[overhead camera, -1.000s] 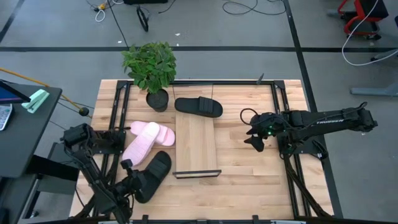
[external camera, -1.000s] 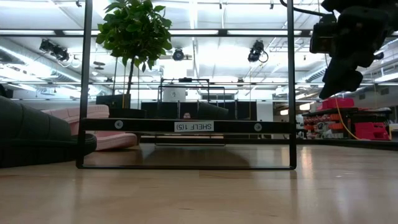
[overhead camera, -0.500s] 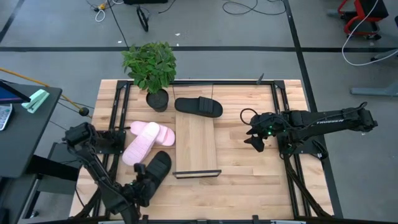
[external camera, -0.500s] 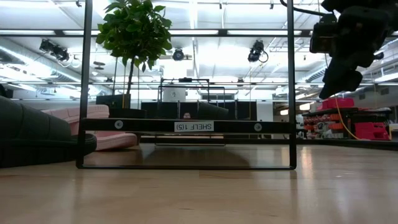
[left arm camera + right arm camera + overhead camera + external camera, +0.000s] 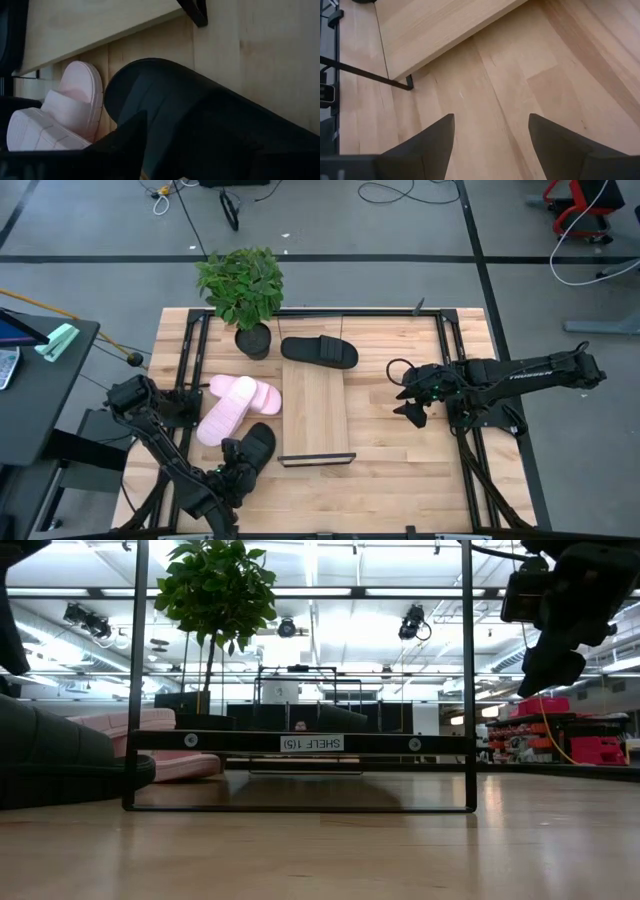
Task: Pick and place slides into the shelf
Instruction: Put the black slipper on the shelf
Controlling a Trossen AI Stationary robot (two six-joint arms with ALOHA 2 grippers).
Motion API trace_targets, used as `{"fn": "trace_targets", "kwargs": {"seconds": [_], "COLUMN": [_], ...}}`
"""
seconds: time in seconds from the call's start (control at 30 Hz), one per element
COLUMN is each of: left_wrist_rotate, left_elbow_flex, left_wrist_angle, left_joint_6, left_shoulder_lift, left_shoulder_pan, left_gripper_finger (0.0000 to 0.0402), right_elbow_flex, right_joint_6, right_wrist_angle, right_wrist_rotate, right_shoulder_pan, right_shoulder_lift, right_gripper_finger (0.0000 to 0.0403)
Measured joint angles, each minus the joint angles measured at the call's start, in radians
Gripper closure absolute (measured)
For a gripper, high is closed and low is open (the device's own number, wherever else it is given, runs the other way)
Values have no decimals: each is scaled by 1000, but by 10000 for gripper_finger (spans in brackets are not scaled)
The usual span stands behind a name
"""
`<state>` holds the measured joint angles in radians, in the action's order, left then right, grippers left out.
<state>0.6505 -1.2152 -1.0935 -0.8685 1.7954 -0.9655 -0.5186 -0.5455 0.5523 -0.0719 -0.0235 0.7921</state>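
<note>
Clock directions refer to the high view, with the shelf at the dial centre and 12 o'clock toward the potted plant side of the worktop.

1. Shelf. The shelf (image 5: 315, 410) lies near the middle of the worktop (image 5: 400, 465), with its long axis running from 12 to 6 o'clock. Its pale board holds one black slide. In the low view, the black end frame (image 5: 300, 742) carries a label reading "SHELF 1(5)".

2. Slides.
- One black slide (image 5: 319, 351) lies crosswise at the 12 o'clock end of the shelf. It rests on the board.
- Two pink slides (image 5: 232, 402) lie overlapping on the worktop at 9 o'clock, just beside the shelf.
- The second black slide (image 5: 252, 448) lies on the worktop at 8 o'clock, close to the corner of the shelf and just beside the pink pair.

3. Left jaws. The left arm (image 5: 165, 450) reaches in from 8 o'clock, and the left jaws sit at the outer end of the second black slide. The left wrist view shows one dark finger (image 5: 125, 145) against that slide (image 5: 200, 120). The jaws are released.

4. Right jaws. The right arm (image 5: 520, 372) extends in from 3 o'clock. The right jaws are released. Their fingers (image 5: 427, 145) stand apart over bare worktop with nothing between them, well apart from every slide.

5. Other item. A potted plant (image 5: 242, 290) stands at 11 o'clock.
</note>
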Motion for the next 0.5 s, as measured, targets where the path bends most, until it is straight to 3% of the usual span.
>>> {"fn": "trace_targets", "kwargs": {"seconds": [0.23,0.5], "left_wrist_rotate": [-2,-14], "left_elbow_flex": [23,95], "left_wrist_angle": [11,12], "left_joint_6": [4,-68], "left_shoulder_lift": [0,0], "left_shoulder_pan": [1,0], "left_gripper_finger": [182,201], "right_elbow_flex": [0,0], "right_joint_6": [8,8], "right_wrist_angle": [0,0], "right_wrist_rotate": [0,1], "right_shoulder_pan": [0,0], "right_shoulder_lift": [0,0], "right_gripper_finger": [143,143]}}
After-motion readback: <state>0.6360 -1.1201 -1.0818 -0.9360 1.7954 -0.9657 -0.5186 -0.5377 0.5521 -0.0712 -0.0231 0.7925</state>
